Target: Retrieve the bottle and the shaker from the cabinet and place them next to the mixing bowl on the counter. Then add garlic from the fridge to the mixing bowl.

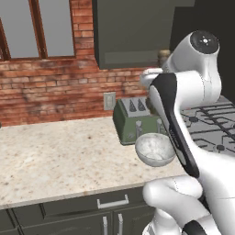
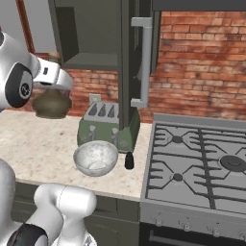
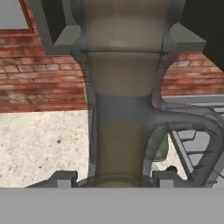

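Toaster [image 2: 103, 126] behind mixing bowl [image 2: 95, 157], shaker [image 2: 129, 161].

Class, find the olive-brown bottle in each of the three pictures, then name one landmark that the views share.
Left base view: the bottle shows its cork top, upper right, by the cabinet.
Right base view: bottle at left, above the counter.
Hand view: bottle upright in the centre, close up.
Shared landmark: the green toaster.
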Controlling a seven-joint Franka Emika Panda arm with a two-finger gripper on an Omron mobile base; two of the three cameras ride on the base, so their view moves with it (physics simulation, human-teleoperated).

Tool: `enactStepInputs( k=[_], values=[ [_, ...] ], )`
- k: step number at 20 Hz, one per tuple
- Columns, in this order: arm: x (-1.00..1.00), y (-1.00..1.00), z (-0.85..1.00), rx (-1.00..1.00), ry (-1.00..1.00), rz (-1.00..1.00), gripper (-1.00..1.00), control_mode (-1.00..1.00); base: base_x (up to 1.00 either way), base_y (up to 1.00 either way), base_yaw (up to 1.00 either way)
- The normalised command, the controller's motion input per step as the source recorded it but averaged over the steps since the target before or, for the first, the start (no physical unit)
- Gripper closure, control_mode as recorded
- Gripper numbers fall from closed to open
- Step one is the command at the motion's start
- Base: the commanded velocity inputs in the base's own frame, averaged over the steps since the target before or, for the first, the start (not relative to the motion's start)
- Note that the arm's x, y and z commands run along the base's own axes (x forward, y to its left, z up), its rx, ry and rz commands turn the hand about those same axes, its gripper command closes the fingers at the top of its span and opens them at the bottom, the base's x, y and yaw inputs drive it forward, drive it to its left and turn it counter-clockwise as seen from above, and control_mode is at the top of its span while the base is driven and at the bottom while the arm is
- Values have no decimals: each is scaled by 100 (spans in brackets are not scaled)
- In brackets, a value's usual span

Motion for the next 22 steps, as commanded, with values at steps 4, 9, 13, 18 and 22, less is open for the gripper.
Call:
enactStepInputs(
  k=[4,9,13,18,22],
  values=[
    [-46,32,-52,-2,0,-2,100,-100,0,0,0],
    [-8,30,-48,-3,-3,-10,100,-100,0,0,0],
    [9,27,-32,-5,-2,-21,100,-100,0,0,0],
    [28,27,-21,-2,-1,-26,100,-100,0,0,0],
    [27,14,-12,0,0,-27,100,-100,0,0,0]
  ],
)
